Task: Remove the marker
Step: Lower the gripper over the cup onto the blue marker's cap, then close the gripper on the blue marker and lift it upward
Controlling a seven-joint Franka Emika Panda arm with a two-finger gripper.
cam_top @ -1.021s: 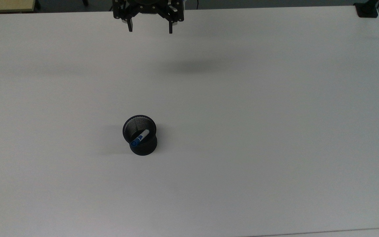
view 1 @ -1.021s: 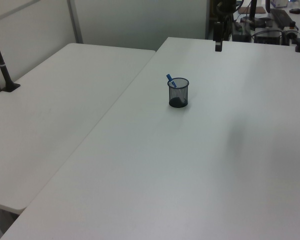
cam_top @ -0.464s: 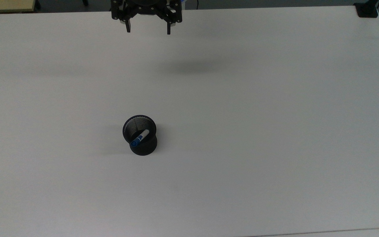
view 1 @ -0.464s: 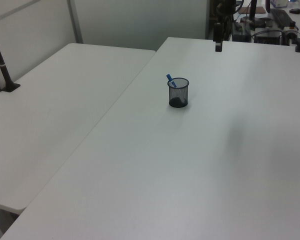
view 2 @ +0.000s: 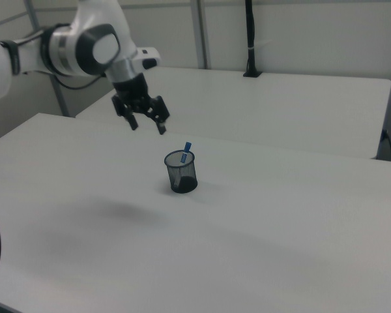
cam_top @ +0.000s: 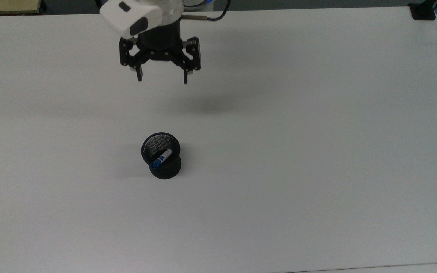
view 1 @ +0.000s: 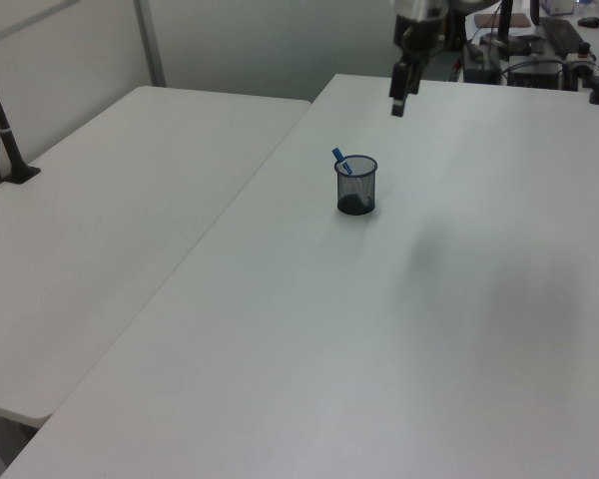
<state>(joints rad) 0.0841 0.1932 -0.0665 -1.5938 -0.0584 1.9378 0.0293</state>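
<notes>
1. Black and slim, the two fingers (cam_top: 139, 74) of the robot's gripper (cam_top: 162, 76) stand spread wide apart with nothing between them, hanging in the air above the white tabletop (cam_top: 317, 113) and well apart from the task's thing.
2. The small slim marker with a white barrel and blue cap (cam_top: 161, 159) leans inside the black mesh cup (cam_top: 162, 157), cap end up and resting against the rim on the top view's left; in the left view its blue cap (view 1: 337, 157) pokes just above the rim.
3. Because little of the marker stands clear of the cup, a descent that comes down slightly off line would likely put a finger on the mesh rim instead of beside the cap, and the light cup could tip or skid.
4. Because the marker leans rather than standing upright, fingers closing across the wrong axis may push it round the rim rather than pinch it, so it would roll to the far side of the cup.
5. If the fingers close with one inside and one outside the cup wall, the cup itself may be seized and lifted with the marker.
6. A shallow pinch on the smooth cap alone risks a slip during the lift, and the marker dragging on the mesh could carry the cup up before dropping it on the tabletop.
</notes>
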